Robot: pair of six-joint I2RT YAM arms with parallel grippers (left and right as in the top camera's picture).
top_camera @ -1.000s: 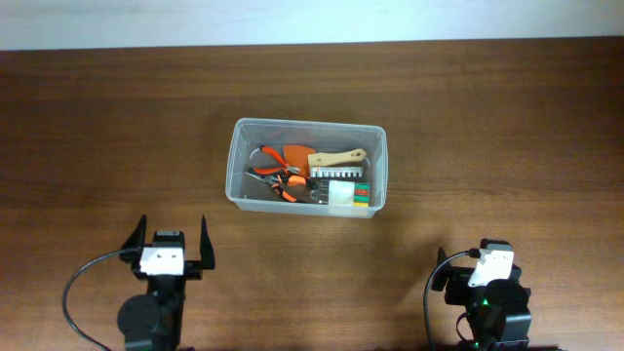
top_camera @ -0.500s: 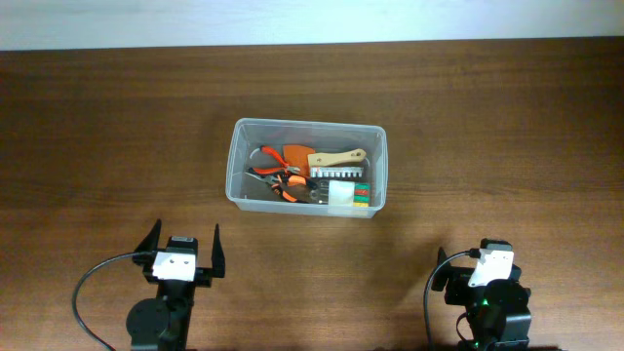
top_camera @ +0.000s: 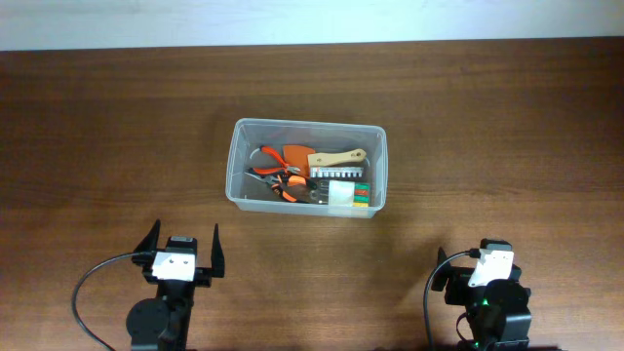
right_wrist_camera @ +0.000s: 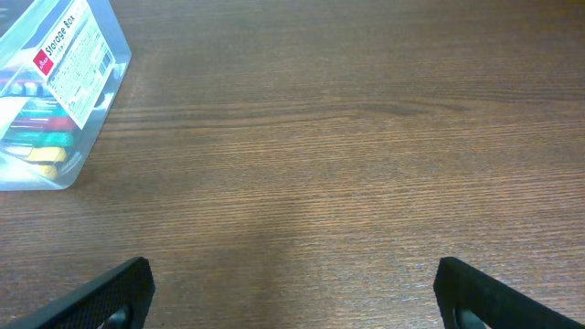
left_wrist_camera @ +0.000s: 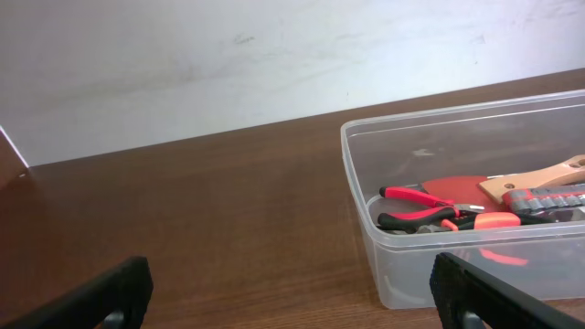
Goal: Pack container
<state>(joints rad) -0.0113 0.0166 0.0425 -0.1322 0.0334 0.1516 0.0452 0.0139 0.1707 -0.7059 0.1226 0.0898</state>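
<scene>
The clear, translucent plastic rectangular container (top_camera: 308,124) sat mid-way across the brown wooden table (top_camera: 507,117), hand tools (top_camera: 292,168) inside. The left gripper (top_camera: 185,232) and right gripper (right_wrist_camera: 292,294), well apart from it, gaped wide, holding nothing.

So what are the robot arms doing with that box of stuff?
Right now nothing is being held. The clear container sits in the middle of the table with pliers, a wooden-handled brush and other small things inside it. The left tool and the right tool are both open and empty, near the robot's edge of the table, apart from the container.
</scene>
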